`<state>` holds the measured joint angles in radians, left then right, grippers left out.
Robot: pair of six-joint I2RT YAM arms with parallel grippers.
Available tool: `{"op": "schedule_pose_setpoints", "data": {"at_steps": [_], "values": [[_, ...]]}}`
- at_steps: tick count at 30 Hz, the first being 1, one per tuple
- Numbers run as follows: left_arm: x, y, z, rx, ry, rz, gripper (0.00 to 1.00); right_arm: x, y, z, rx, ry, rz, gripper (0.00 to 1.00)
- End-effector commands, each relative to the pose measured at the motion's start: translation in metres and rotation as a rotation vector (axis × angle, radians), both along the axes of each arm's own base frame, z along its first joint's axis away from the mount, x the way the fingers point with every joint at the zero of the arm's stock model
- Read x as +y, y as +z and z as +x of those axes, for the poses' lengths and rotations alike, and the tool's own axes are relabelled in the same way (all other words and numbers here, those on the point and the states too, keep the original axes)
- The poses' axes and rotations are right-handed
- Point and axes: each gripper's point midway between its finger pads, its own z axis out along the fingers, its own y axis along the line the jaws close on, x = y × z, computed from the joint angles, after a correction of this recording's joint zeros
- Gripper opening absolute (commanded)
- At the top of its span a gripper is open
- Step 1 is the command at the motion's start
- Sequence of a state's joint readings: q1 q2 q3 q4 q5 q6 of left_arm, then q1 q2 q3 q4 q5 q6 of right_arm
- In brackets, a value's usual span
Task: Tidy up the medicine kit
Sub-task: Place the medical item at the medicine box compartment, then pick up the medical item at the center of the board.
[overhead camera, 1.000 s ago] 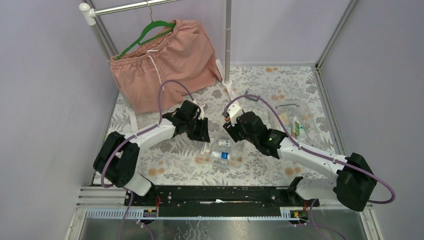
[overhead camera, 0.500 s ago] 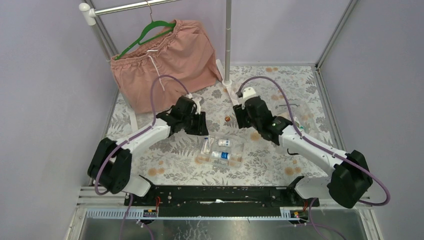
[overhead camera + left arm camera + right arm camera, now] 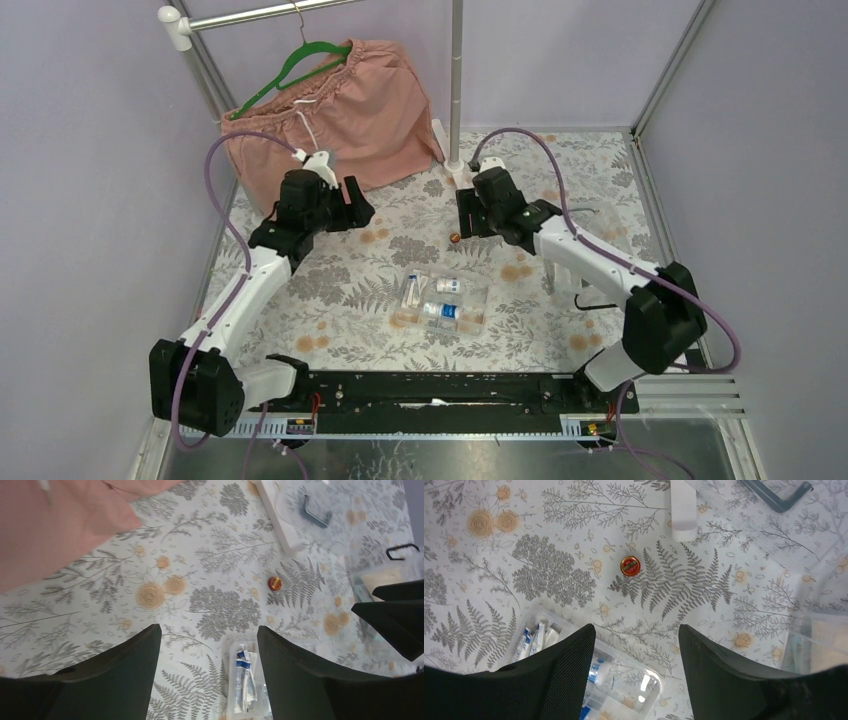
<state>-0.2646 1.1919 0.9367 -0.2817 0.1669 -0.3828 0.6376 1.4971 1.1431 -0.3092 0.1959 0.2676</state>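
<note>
Floral table [image 3: 350,300], clear tray [image 3: 478,286], red tin [image 3: 455,238]

Two arms [image 3: 250,288] [image 3: 590,258], two tools: left tool [image 3: 207,629], right tool [image 3: 636,627]. One clear tray [image 3: 478,300] with two small bottles [image 3: 450,285] [image 3: 440,311] and a few sachets [image 3: 243,672], exact number hard to tell. One clear box [image 3: 357,580]. Two handles: one grey handle [image 3: 776,492], one black handle [image 3: 402,551]. One red cap [image 3: 629,565]. One pair of pink shorts [image 3: 330,110] on one green hanger [image 3: 300,62].
</note>
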Motion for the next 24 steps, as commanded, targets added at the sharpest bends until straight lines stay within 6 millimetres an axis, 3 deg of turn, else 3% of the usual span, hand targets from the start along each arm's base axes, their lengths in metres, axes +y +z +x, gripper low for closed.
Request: {"op": "schedule_pose_setpoints", "data": {"at_steps": [1, 6, 15, 24], "values": [[0.02, 0.006, 0.009, -0.066, 0.042, 0.049, 0.79, 0.019, -0.003, 0.014, 0.062, -0.021, 0.045, 0.71], [0.034, 0.0, 0.012, -0.087, 0.071, 0.129, 0.79, 0.036, -0.024, 0.031, 0.116, -0.003, 0.013, 0.75], [0.055, -0.001, 0.011, -0.113, 0.135, 0.221, 0.79, 0.049, -0.062, 0.059, 0.153, -0.004, -0.105, 0.72], [0.054, 0.001, 0.006, -0.091, 0.139, 0.204, 0.8, 0.047, -0.1, 0.061, 0.229, 0.005, -0.194, 0.63]]}}
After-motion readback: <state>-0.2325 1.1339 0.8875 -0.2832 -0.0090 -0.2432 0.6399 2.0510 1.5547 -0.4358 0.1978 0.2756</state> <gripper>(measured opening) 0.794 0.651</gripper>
